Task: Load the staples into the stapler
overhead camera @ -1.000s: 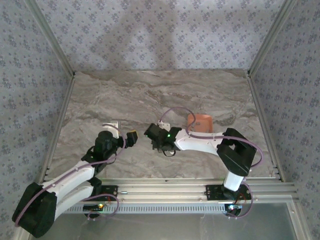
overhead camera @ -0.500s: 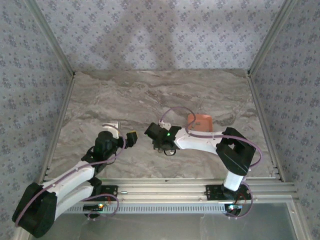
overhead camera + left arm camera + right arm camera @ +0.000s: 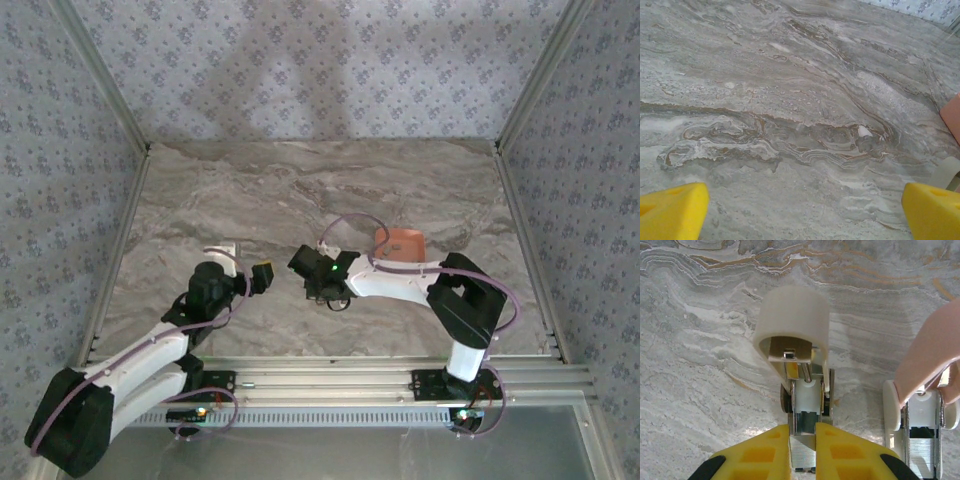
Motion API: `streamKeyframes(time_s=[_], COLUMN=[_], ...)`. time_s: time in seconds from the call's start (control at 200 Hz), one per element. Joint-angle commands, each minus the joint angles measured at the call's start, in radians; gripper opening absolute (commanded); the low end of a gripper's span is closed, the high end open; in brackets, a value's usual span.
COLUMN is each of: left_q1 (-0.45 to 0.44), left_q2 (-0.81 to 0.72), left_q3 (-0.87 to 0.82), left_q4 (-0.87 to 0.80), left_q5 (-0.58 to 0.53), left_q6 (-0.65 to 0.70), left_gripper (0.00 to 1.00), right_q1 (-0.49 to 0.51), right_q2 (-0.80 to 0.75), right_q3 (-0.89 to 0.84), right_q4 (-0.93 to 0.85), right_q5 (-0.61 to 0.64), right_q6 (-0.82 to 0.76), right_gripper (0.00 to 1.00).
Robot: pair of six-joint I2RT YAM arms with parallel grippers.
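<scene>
Cream stapler (image 3: 792, 322) mid-counter, hinged open, long axis near–far in the right wrist view, rounded head pointing away from right pincer (image 3: 802, 435), which is clenched on a strip of staples at its steel rail. Pink-topped stapler (image 3: 930, 355) parallel, just right. Left pincer (image 3: 805, 205) released over grey-veined marble counter (image 3: 790, 100); floral-papered walls (image 3: 300, 60). Salmon tray (image 3: 402, 243) behind right arm.
</scene>
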Motion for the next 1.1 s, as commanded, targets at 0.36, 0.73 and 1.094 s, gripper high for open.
streamKeyframes(time_s=[0.36,0.73,1.094], left_q1=[0.014,0.020,0.021], left_q2=[-0.036,-0.078,-0.103], left_q3=[-0.017,-0.027,-0.035], left_q4=[-0.008,-0.030,-0.038], left_q5=[-0.013,-0.016,-0.019], left_q6=[0.027,0.026,0.024], left_gripper=[0.99,0.98,0.99], right_q1=[-0.004,-0.009,-0.012], right_q2=[0.021,0.034,0.030], right_q3=[0.041,0.043,0.042], right_q4=[-0.058,-0.068,-0.077], right_q5=[-0.001,-0.010,-0.011], right_q6=[0.019,0.020,0.024], right_gripper=[0.15,0.15,0.15])
